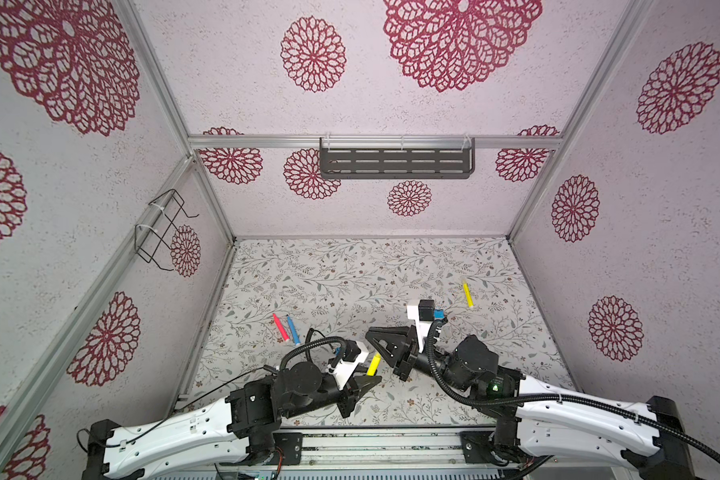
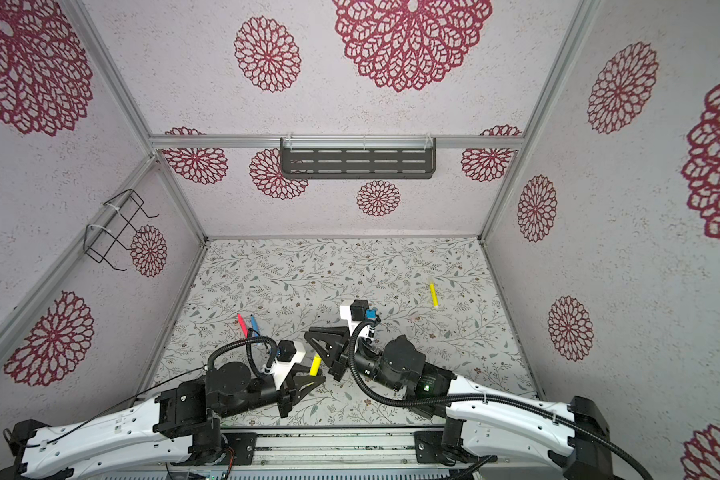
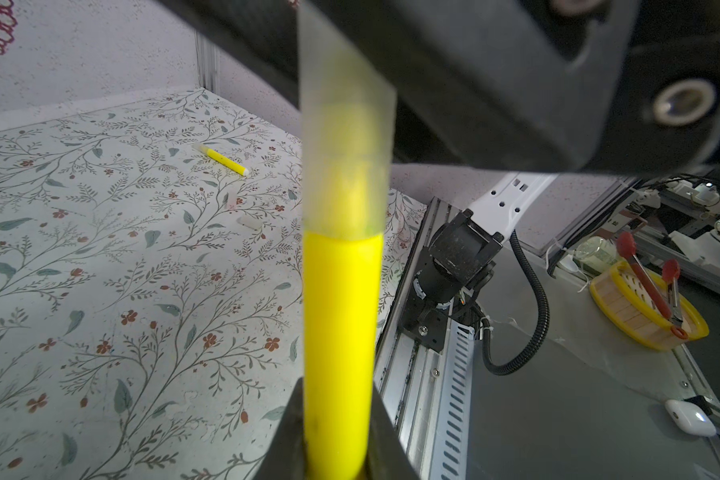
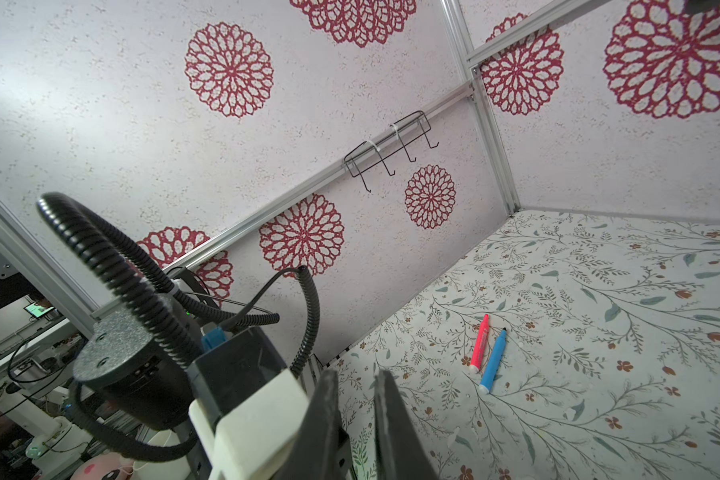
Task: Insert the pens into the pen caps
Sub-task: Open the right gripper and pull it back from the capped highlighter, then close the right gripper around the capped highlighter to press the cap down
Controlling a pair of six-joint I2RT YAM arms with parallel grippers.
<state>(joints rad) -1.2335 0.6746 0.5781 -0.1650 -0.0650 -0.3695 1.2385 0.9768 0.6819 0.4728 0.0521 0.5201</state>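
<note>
Right now the yellow pen (image 3: 341,332) stands clamped in my left gripper (image 1: 370,376). Its tip sits inside a clear pen cap (image 3: 346,166) that runs up against my right gripper (image 4: 356,376). That gripper's jaws stand almost together; whether they pinch the cap I cannot tell. Both my arms reach low from the front rail (image 1: 391,446) and bend inward, so the grippers meet near the front middle of the floral tabletop (image 1: 350,282). To the left, the pink-red pen (image 1: 280,327) and blue pen (image 1: 293,330) lie side by side. The second yellow pen (image 1: 468,294) lies well apart, to the right and further back. A loose clear cap (image 3: 249,222) lies on the tabletop between it and my grippers. Off the table, a yellow-rimmed basket (image 3: 599,291) holds red-tipped tongs (image 3: 645,282).
</note>
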